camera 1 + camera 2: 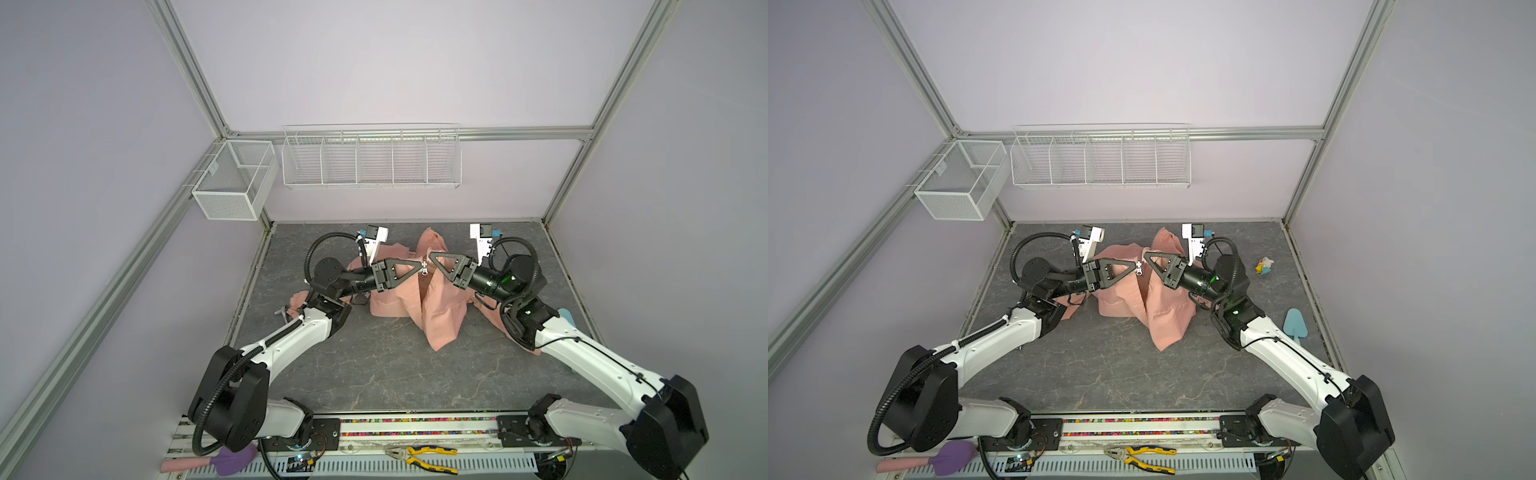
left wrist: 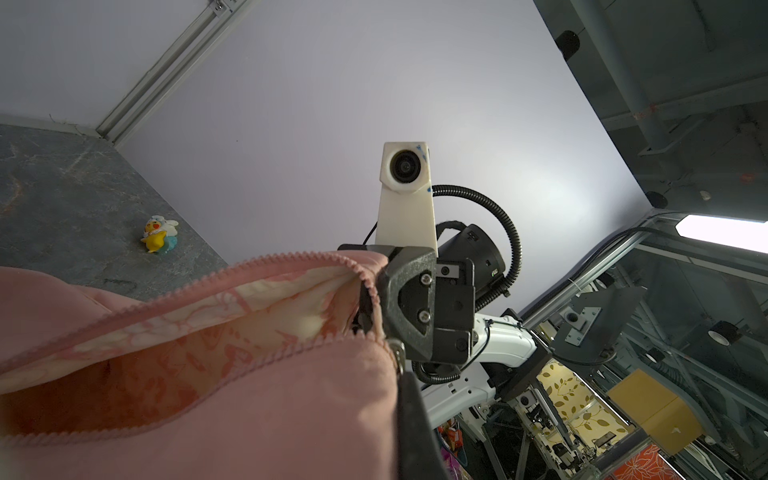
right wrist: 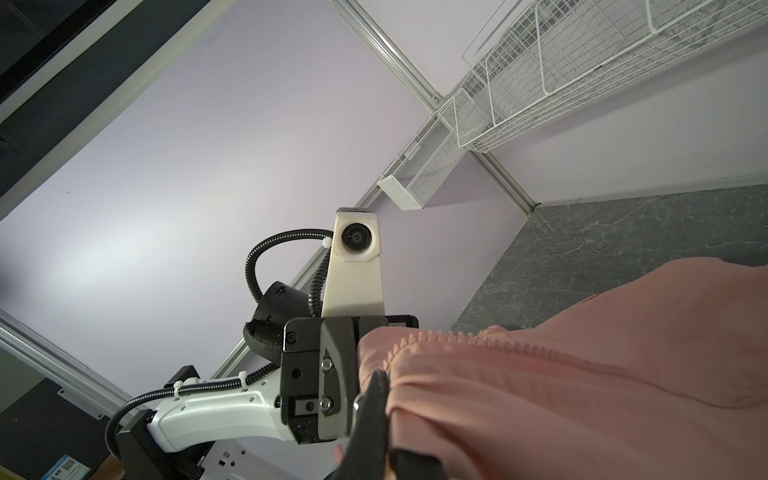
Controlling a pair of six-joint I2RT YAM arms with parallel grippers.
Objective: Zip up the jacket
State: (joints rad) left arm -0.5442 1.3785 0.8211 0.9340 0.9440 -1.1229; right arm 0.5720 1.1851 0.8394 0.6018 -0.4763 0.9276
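The salmon-pink jacket hangs from a raised point and drapes onto the table, its front split into two panels. My left gripper and right gripper meet tip to tip there, each shut on the jacket's fabric beside the zipper. The metal zipper pull dangles just below the tips. In the left wrist view two rows of pink teeth spread apart from the slider, showing the cream patterned lining. In the right wrist view pink cloth fills the space by my dark finger.
A yellow duck toy and a blue trowel lie on the table's right side. A wire rack hangs on the back wall and a mesh basket on the left wall. Pliers lie on the front rail.
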